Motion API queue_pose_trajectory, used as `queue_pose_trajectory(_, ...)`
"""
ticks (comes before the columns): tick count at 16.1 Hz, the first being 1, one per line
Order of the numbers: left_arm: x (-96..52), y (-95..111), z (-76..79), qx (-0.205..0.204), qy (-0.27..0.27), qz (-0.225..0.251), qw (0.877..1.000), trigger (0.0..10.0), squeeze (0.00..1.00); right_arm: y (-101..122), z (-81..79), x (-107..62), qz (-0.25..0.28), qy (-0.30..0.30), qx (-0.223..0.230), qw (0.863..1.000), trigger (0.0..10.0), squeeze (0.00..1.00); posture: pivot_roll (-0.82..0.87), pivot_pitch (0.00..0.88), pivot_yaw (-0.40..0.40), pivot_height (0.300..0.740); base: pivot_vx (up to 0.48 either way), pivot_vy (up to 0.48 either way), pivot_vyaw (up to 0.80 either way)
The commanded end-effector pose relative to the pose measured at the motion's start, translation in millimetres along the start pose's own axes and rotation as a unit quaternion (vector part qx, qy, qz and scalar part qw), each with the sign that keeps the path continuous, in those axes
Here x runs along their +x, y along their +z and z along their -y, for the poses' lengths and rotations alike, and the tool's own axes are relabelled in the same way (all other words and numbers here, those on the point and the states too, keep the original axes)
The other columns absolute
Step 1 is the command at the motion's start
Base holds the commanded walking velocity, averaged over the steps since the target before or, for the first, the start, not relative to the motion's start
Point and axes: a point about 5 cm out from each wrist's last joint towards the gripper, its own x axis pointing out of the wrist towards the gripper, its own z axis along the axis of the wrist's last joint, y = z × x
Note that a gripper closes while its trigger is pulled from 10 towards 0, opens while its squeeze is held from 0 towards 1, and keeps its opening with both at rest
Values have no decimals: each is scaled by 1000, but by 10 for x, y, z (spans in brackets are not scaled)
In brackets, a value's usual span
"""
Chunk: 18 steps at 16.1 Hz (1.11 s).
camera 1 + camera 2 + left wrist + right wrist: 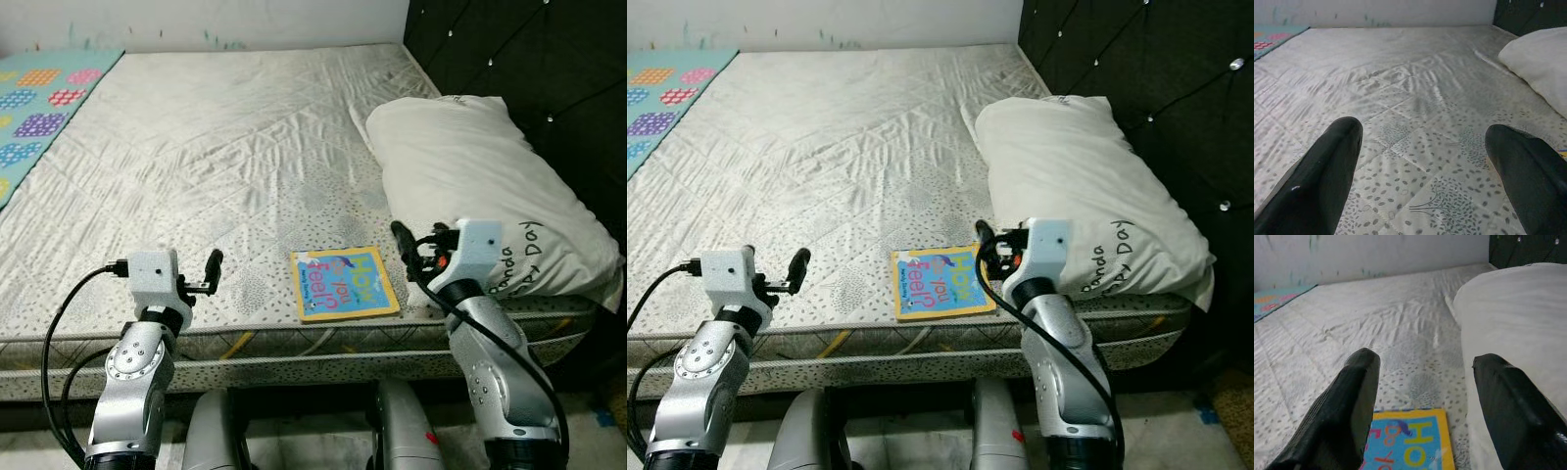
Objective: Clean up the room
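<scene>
A yellow and blue children's book (345, 284) lies flat on the bare mattress (225, 147) close to its near edge. My right gripper (411, 243) hovers just above and to the right of the book, between it and a white pillow (480, 186). In the right wrist view the book (1408, 443) sits low between the two black fingers (1347, 416), which stand open with nothing held. My left gripper (212, 266) hangs over the near left part of the mattress, about a book's width left of the book. It is open and empty, with the patterned mattress cover (1420, 147) between its fingers.
A black tufted headboard (549, 59) rises behind the pillow on the right. A colourful patterned mat (39, 108) lies along the mattress's far left side. A white wall (196, 20) closes the far end. The middle of the mattress is bare.
</scene>
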Motion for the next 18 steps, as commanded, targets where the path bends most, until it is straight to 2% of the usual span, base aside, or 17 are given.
queue_pose_trajectory(1,-32,-8,1,0,-2,-5,1000,10000,0,19,19,18,7,-8,7,1000,10000,0,-148,0,46,567,0,0,0)
queue_pose_trajectory(4,-6,-22,16,-10,-2,-7,1000,10000,0,65,3,81,19,-4,9,1000,10000,0,-145,0,41,572,0,0,0)
queue_pose_trajectory(18,53,8,26,-4,7,3,1000,10000,0,96,20,183,29,-4,3,1000,10000,0,-141,0,34,732,0,0,0)
